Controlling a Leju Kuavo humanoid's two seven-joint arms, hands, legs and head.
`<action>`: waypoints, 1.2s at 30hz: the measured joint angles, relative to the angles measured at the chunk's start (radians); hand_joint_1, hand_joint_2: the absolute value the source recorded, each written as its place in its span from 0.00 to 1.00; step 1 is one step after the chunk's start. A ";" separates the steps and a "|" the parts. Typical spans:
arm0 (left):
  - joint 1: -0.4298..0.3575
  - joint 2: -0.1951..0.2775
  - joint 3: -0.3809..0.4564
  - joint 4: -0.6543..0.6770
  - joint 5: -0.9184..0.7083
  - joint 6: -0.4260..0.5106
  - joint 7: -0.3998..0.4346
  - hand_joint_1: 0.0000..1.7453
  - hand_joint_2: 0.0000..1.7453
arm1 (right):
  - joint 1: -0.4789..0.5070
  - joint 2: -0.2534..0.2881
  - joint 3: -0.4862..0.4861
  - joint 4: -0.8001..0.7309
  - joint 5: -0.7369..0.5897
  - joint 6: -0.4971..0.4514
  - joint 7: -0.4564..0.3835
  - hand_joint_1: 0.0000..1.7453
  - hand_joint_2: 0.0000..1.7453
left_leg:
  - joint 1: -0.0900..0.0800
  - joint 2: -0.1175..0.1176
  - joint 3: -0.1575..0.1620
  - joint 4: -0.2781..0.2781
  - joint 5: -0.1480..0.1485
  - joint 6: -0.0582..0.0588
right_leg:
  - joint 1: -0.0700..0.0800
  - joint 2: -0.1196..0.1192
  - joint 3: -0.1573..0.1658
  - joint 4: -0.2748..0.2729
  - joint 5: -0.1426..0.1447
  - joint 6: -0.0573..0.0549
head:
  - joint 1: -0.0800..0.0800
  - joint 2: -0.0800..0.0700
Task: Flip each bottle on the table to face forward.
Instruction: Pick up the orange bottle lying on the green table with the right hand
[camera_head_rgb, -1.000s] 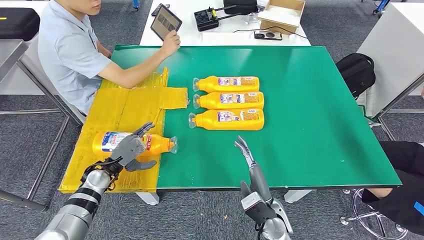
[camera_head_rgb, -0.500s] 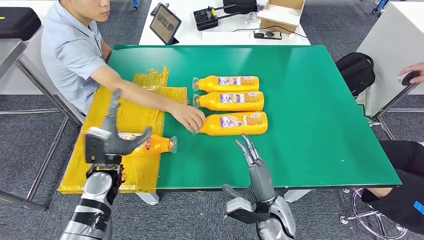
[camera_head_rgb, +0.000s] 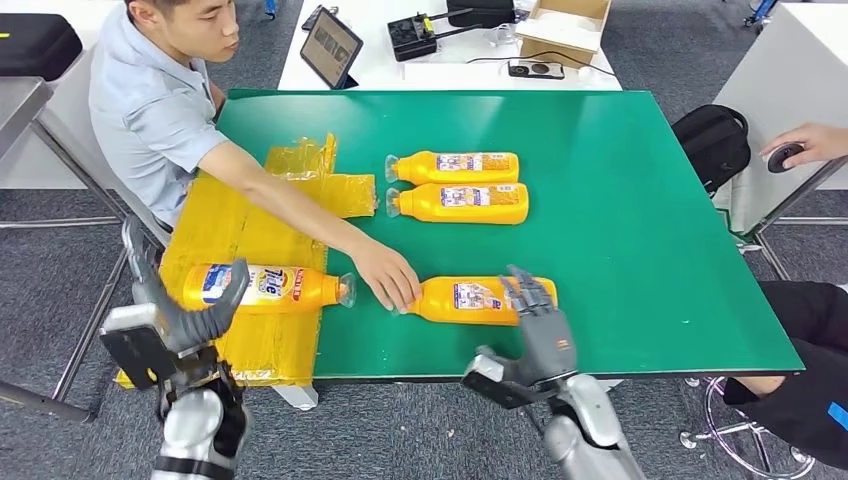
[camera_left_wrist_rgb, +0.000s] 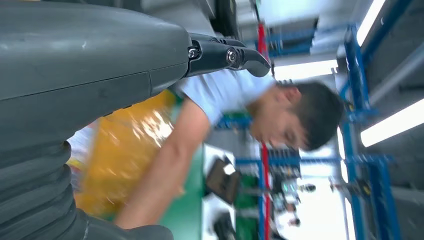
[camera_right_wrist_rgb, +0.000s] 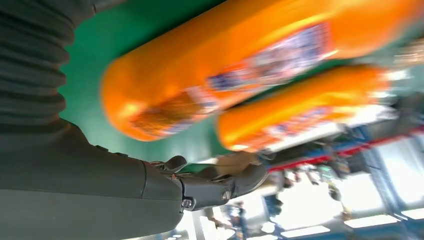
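4 glossy orange plastic bottles lie on their sides. 2 (camera_head_rgb: 452, 168) (camera_head_rgb: 457, 202) rest parallel on the matte green table (camera_head_rgb: 650, 250); the near bottle (camera_head_rgb: 480, 299) sits by the front edge, a person's hand (camera_head_rgb: 388, 280) on its clear cap. The robot's right hand (camera_head_rgb: 535, 330) reaches over its base, fingers spread, gripping nothing. The white-labelled bottle (camera_head_rgb: 265, 287) lies on crinkled yellow plastic sheet (camera_head_rgb: 250, 225). The left hand (camera_head_rgb: 180, 320) is raised beside it, fingers apart and empty.

The head camera looks down over the green-topped table (camera_head_rgb: 620, 200); both wrist cameras sit close, sideways, sharing it.
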 joint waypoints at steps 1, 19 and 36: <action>0.020 -0.004 0.000 -0.011 -0.008 0.010 -0.004 0.00 1.00 | -0.010 -0.009 -0.007 0.017 0.001 0.000 0.002 0.00 1.00 | 0.000 -0.001 0.000 0.000 0.000 0.000 | 0.000 -0.001 0.000 0.000 0.000 0.000 | 0.000 0.000; 0.078 -0.020 -0.048 -0.059 -0.136 0.049 0.010 0.00 1.00 | -0.226 -0.020 -0.045 0.308 0.056 0.077 0.042 0.00 1.00 | -0.001 -0.001 0.000 0.000 0.001 0.001 | 0.000 -0.001 0.001 0.000 0.001 0.001 | 0.000 0.000; 0.025 -0.021 -0.080 -0.001 -0.095 0.009 0.047 0.00 1.00 | -0.411 0.017 -0.038 0.531 0.104 0.075 0.065 0.00 1.00 | -0.001 -0.001 0.000 0.000 0.002 0.002 | 0.000 -0.001 0.001 0.000 0.001 0.001 | 0.000 0.000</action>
